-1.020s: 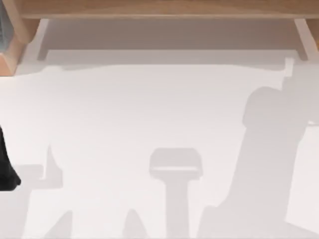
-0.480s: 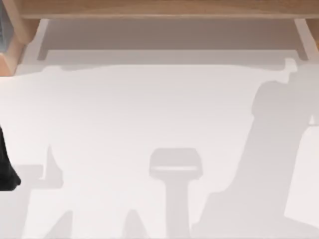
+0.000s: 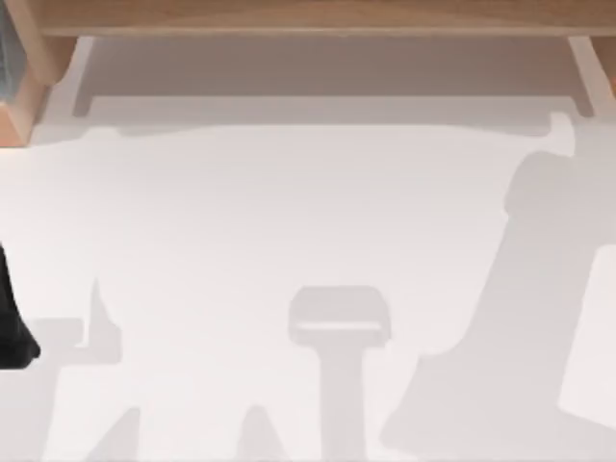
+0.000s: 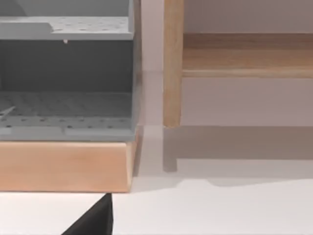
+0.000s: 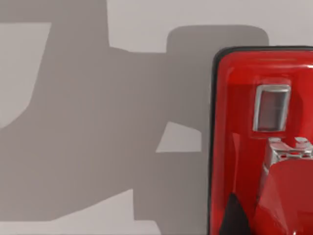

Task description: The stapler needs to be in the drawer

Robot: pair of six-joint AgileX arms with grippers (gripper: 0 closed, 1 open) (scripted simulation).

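Stapler right under the right arm's camera; no open drawer seen.

Top view: no drawer is seen pulled out from the wooden furniture point(image 3: 318, 14), floor bare; a dark piece of the left arm point(image 3: 12, 322) is cut off well away from the furniture. Left wrist view: a grey rack point(image 4: 66, 73) is seen beside the furniture; pincer state cannot be told. Right wrist view: the stapler point(image 5: 261, 142) is seen lying on the surface point(image 5: 146, 12), long axis up the frame, near end cropped; right pincer state cannot be told.

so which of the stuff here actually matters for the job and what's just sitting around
For the job:
- stapler, red, seen close in the right wrist view
- drawer of the wooden furniture at the far edge of the table

Just there:
- grey perforated shelf unit on a wooden base
- white table
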